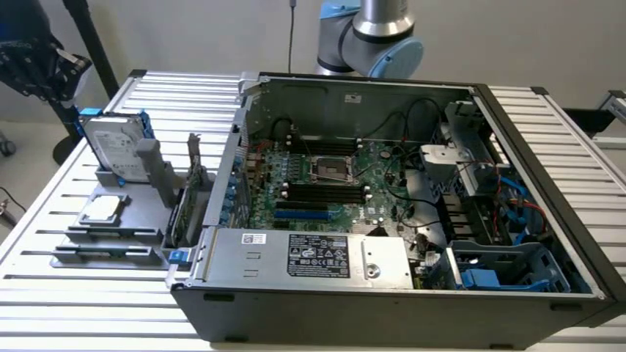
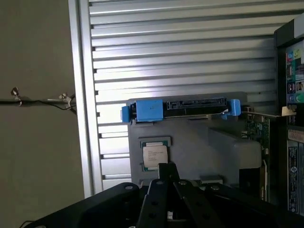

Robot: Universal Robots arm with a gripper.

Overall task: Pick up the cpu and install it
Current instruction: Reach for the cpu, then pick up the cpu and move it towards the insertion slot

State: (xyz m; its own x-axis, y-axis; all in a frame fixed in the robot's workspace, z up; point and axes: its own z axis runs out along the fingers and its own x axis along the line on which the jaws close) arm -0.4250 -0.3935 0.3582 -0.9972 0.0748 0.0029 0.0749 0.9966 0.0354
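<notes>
1. Where the slatted table (image 1: 59,293) is seen in the exterior view, an open case (image 1: 391,312) is laid on it. A grey holder (image 1: 146,213) is set just beside the case on that view's left.
2. Inside the case a green board (image 1: 377,183) is mounted flat and a metal-framed socket (image 1: 330,170) is set near its middle. A grey power supply (image 1: 313,257) is fitted along the near wall.
3. In the holder a drive (image 1: 116,143) in a blue bracket is stood upright at the far end. A card (image 1: 188,194) is stood on edge on the side next to the case.
4. The cpu (image 1: 102,210) is laid flat, silver top up, in a shallow recess of the holder in front of the drive. It has not yet been picked up.
5. The arm (image 1: 377,33) is seen behind the case's far wall.
6. In the wrist view the gripper (image 2: 166,170) is pointed towards the holder, and its tip is seen against the cpu's edge. The jaws are closed together and nothing is held between them.
</notes>
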